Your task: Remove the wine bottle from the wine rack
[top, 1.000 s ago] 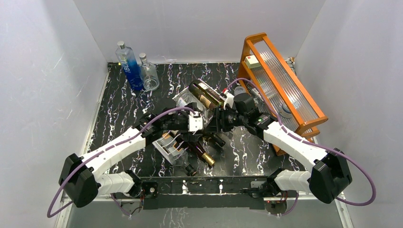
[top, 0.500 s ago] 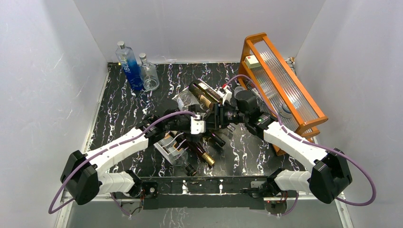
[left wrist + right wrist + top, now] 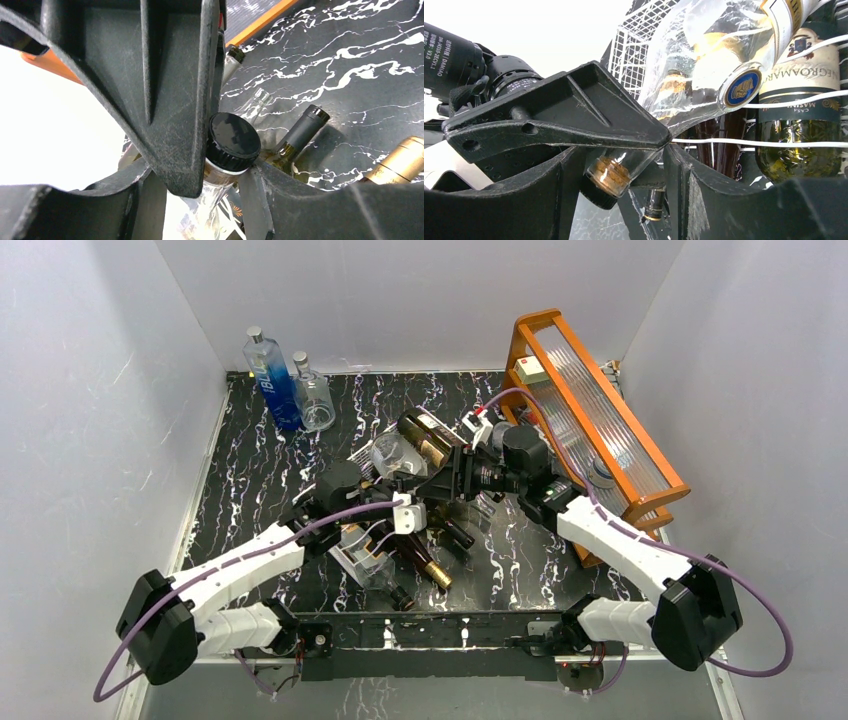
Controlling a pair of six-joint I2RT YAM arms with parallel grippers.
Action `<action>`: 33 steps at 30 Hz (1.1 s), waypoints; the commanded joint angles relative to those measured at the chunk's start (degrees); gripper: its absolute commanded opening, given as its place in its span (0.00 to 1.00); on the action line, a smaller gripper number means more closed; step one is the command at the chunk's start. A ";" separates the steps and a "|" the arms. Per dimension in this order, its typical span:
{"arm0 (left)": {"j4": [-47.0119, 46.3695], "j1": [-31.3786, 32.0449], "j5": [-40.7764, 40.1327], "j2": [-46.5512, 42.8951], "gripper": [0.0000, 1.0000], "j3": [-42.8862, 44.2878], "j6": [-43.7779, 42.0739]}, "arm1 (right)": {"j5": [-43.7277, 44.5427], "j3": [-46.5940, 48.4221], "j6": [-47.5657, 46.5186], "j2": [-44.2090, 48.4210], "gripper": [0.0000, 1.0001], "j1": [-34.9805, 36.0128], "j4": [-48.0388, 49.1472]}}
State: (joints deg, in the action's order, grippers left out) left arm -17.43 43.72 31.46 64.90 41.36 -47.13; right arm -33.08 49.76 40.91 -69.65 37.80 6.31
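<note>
left jaws closed round wine bottle (image 3: 232, 140) neck

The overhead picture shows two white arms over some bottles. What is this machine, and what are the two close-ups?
It is a robot with a left arm and a right arm, seen from a fixed camera above. Each close-up comes from a camera on one wrist. On the black table sits a white wine rack of bottles, near an orange frame. The left end effector pinches the capped neck of a clear bottle; the right end effector straddles that neck, grip unclear.
</note>
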 commanded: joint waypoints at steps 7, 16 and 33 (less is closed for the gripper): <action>1.35 -0.22 -6.30 -6.90 0.29 -0.30 10.60 | 21.72 8.22 -7.57 14.61 0.81 0.58 -12.28; 1.42 -0.17 -12.40 -9.32 0.12 3.57 13.73 | 30.35 10.84 -12.77 21.21 0.90 0.57 -17.18; 0.62 -0.22 -24.95 -8.48 0.00 14.08 24.80 | 32.02 6.71 -12.08 23.39 0.91 0.56 -18.11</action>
State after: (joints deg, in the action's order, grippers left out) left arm -12.45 43.07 9.13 58.13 50.02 -27.00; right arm -3.36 56.36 29.61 -47.81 38.37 -13.45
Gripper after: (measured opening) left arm 0.369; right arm 0.906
